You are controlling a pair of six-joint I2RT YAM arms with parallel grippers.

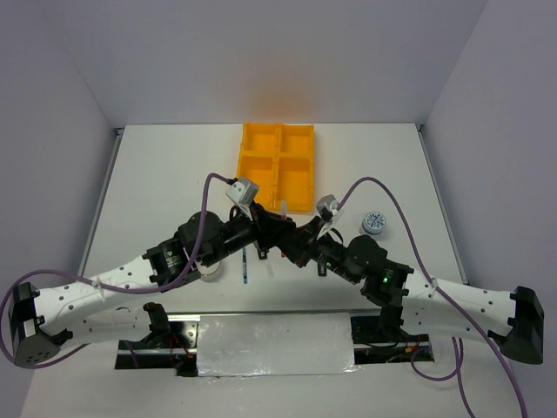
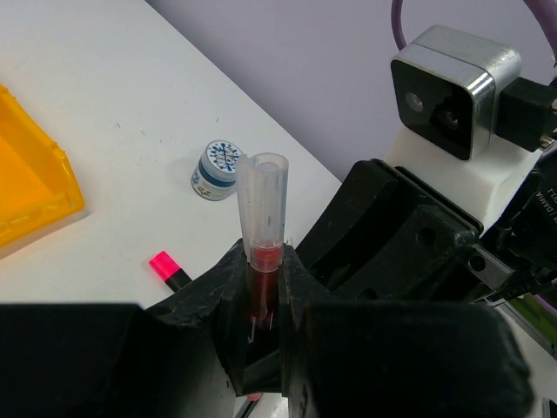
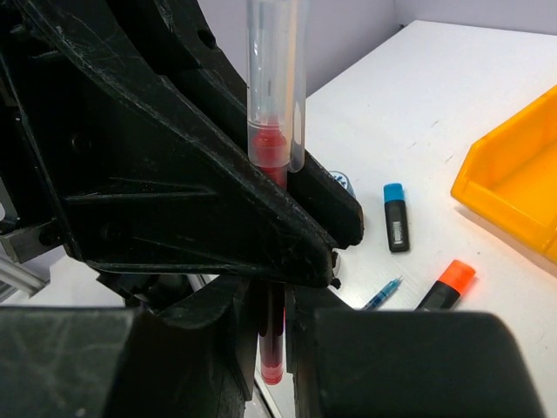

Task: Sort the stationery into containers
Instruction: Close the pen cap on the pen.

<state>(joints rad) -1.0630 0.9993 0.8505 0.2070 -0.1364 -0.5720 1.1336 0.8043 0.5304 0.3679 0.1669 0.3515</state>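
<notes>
The dark red pen (image 2: pixel 264 261), with a clear cap, stands upright between both grippers, which meet just in front of the yellow-orange tray (image 1: pixel 276 165). My left gripper (image 2: pixel 264 266) is shut on its upper part, below the cap. My right gripper (image 3: pixel 271 306) is shut on its lower part (image 3: pixel 272 348). In the top view the left gripper (image 1: pixel 275 228) and right gripper (image 1: pixel 302 244) touch nose to nose. On the table lie a teal pen (image 1: pixel 247 266), a blue-white roll (image 1: pixel 374 223), a blue highlighter (image 3: pixel 396 218), an orange highlighter (image 3: pixel 448 283) and a pink highlighter (image 2: pixel 165 266). The tray's compartments look empty.
Grey walls close in the white table on three sides. Both arms and their purple cables cross the middle front of the table. The right wrist camera (image 2: pixel 452 91) sits close to my left gripper. A foil-covered plate (image 1: pixel 274 344) lies at the near edge.
</notes>
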